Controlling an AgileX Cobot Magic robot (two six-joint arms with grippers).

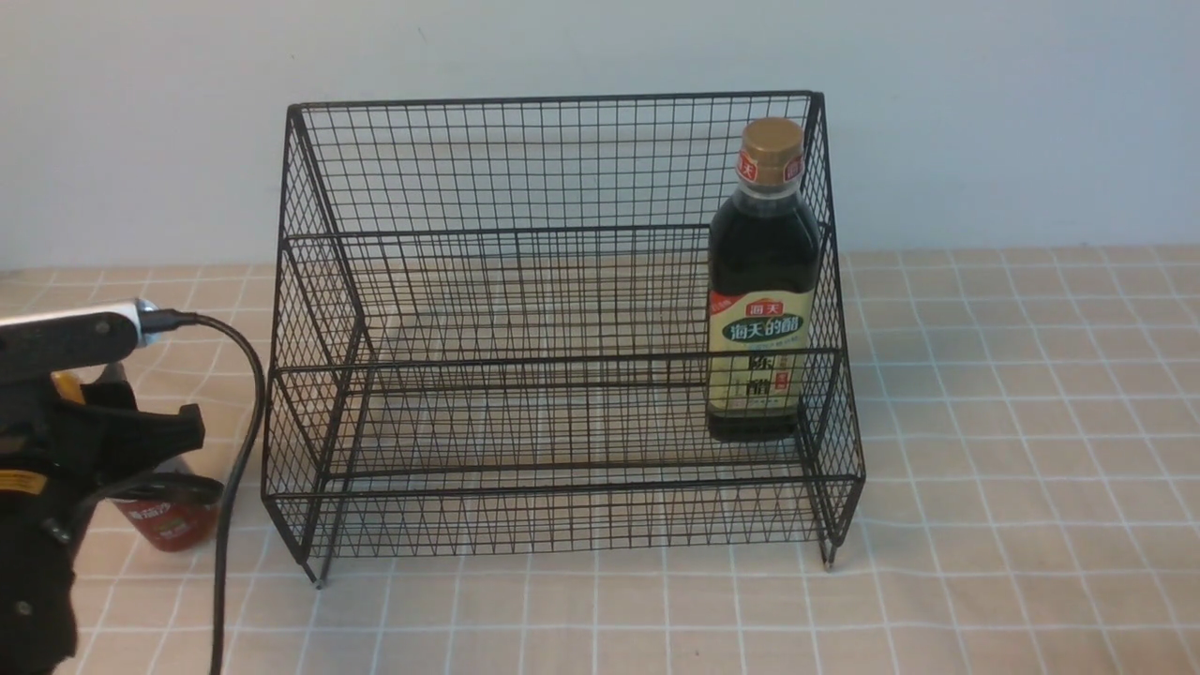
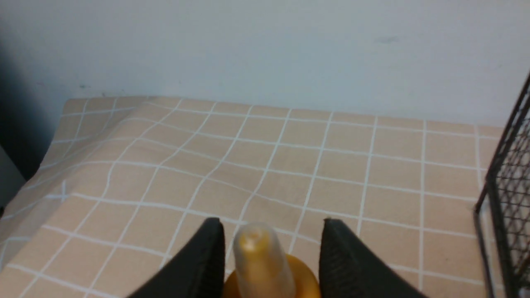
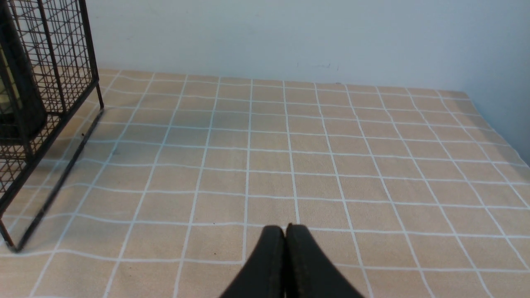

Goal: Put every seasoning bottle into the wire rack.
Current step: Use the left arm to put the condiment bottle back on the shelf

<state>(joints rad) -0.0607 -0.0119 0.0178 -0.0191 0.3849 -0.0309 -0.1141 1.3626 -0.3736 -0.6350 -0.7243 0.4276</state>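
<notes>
The black wire rack [image 1: 562, 230] stands mid-table. The tall dark vinegar bottle [image 1: 761, 309] with a gold cap stands upright at the right end of its lower tier. The small red sauce bottle [image 1: 171, 527] stands on the cloth left of the rack. My left gripper [image 1: 186, 464] is around its top. In the left wrist view the yellow nozzle cap [image 2: 258, 256] sits between the fingers [image 2: 352, 265], and its shoulder fills the gap between them. My right gripper [image 3: 285, 227] is shut and empty over bare cloth to the right of the rack [image 3: 49, 62], out of the front view.
A peach checked cloth [image 1: 1012, 422] covers the table, and a pale wall rises just behind the rack. A black cable [image 1: 236, 441] hangs from my left wrist close to the rack's left side. The rack's corner [image 2: 509, 207] is close to the left gripper.
</notes>
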